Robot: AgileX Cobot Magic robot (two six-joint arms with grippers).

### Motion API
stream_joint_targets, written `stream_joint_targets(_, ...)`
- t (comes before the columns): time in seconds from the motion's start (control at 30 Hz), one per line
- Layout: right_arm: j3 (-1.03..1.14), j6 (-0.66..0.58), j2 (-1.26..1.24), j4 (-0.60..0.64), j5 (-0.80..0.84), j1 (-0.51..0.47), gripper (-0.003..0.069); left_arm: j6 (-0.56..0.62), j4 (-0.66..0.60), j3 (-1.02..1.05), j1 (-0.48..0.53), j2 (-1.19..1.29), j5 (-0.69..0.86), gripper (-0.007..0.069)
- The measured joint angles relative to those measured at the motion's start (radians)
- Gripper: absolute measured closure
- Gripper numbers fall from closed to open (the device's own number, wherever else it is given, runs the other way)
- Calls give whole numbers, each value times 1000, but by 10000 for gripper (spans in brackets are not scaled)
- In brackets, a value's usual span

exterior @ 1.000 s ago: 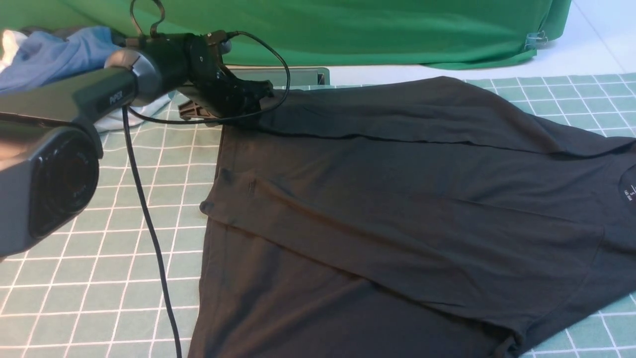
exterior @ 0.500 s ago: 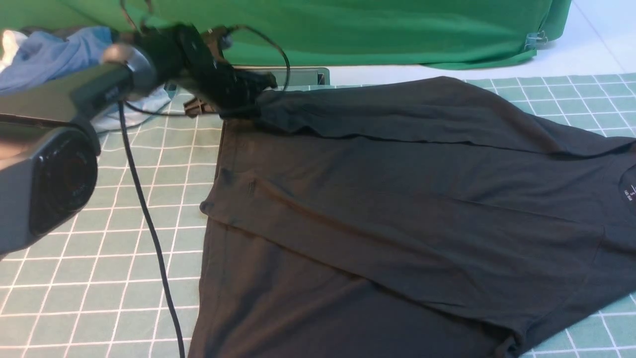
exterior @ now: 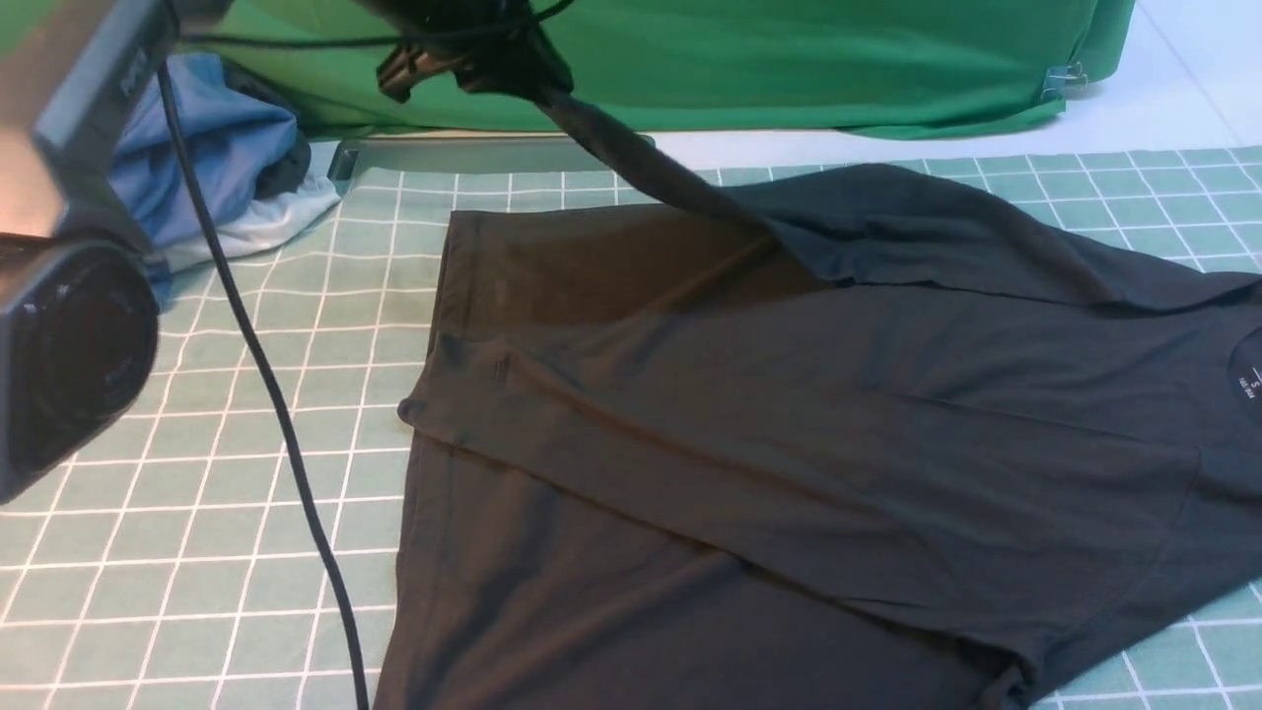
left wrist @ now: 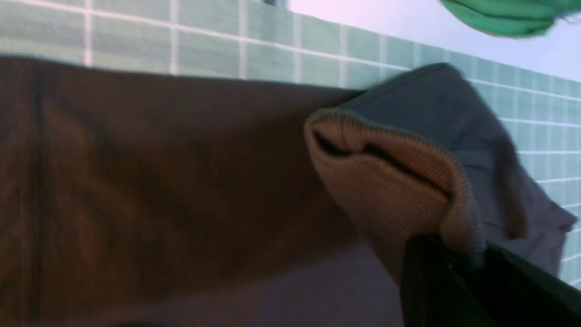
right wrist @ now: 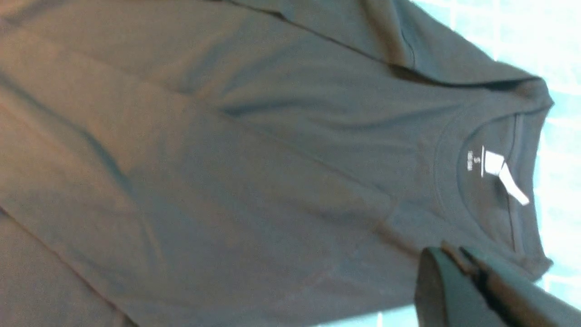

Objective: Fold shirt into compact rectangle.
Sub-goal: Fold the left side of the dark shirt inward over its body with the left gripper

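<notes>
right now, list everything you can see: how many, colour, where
black T-shirt: one, black, spread on the mat, far sleeve's end lifted
neck label: one, white, inside its collar
grid mat: one, pale green with white lines, under the shirt
green cloth: one, green, along the back
clip: one, pale, on that cloth's right end
pile of clothes: one, blue and white, back left
metal bar: one, grey, mat's back edge
cable: one, black, hanging across the mat's left
left arm: one, dark grey, near left
left gripper: one, black, raised, shut on the sleeve's end
right gripper: one, dark, shut, above the shirt by the collar
</notes>
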Motion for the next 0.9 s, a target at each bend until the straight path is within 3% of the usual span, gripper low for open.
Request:
stream_joint_targets(0.2, -10, 0, 0, -4, 34, 0, 628, -59, 49, 53, 1, -158, 2, 579)
stream_joint_targets(0.4, -10, 0, 0, -3, 41, 0, 628, -37, -3, 451, -4, -414, 1, 579)
stream_joint_targets(0.63, -11, 0, 0, -3, 33, 0, 628, 14, 93, 914, -3, -552, -20, 579)
stream_joint_targets(0.9, -13, 28, 0, -3, 19, 0, 627, 25, 109, 1266, -3, -548, -288, 579)
